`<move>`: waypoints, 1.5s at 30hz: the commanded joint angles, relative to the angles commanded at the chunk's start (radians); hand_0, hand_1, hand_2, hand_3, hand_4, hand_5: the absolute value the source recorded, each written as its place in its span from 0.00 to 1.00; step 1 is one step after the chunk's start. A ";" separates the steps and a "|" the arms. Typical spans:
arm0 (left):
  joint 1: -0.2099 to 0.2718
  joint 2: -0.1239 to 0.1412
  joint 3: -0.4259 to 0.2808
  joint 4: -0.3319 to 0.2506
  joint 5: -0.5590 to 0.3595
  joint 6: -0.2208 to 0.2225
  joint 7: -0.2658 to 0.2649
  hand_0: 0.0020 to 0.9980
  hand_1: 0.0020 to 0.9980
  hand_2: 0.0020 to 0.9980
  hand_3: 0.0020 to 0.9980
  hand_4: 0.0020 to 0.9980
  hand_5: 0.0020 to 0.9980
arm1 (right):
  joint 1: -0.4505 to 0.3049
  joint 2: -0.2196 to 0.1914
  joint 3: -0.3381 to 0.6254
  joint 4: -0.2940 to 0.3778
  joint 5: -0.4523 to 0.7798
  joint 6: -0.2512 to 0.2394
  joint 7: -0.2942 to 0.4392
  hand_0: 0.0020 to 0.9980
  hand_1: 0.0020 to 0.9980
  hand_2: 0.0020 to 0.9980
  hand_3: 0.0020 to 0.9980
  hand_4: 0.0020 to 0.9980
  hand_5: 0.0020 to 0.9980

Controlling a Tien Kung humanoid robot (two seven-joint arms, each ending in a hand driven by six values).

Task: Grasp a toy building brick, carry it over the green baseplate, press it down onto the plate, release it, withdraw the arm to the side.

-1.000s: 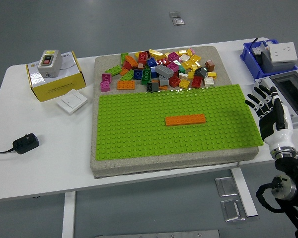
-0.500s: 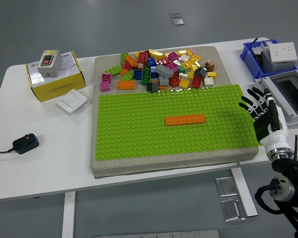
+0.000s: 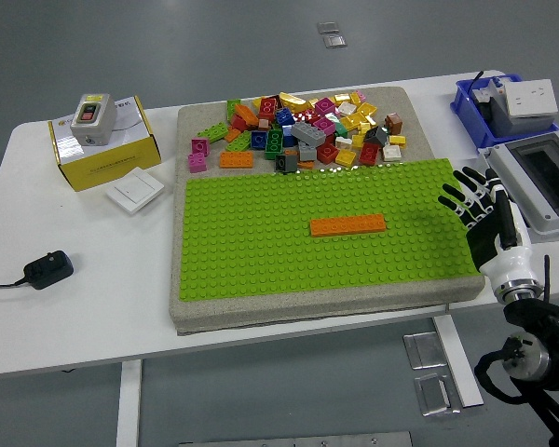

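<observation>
Over baseplate's (image 3: pixel 261 233) right edge, right hand (image 3: pixel 475 209), fingers spread, holding nothing

Green baseplate (image 3: pixel 261 251): large, rectangular, studded, bright green; lies flat on a grey pad, filling the pad's near part. One long flat orange brick (image 3: pixel 347 224) sits on the plate, right of centre, long side parallel to the plate's far edge. Loose brick pile (image 3: pixel 303 130): mixed colours (yellow, red, magenta, green, orange, blue, grey), scattered on the pad just beyond the plate's far edge.
</observation>
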 joint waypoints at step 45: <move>-0.012 -0.020 0.046 0.000 -0.044 0.002 -0.014 0.67 0.67 0.64 0.63 0.34 0.54 | 0.021 -0.014 -0.014 -0.004 0.037 0.012 -0.012 0.62 0.61 0.70 0.62 0.52 0.65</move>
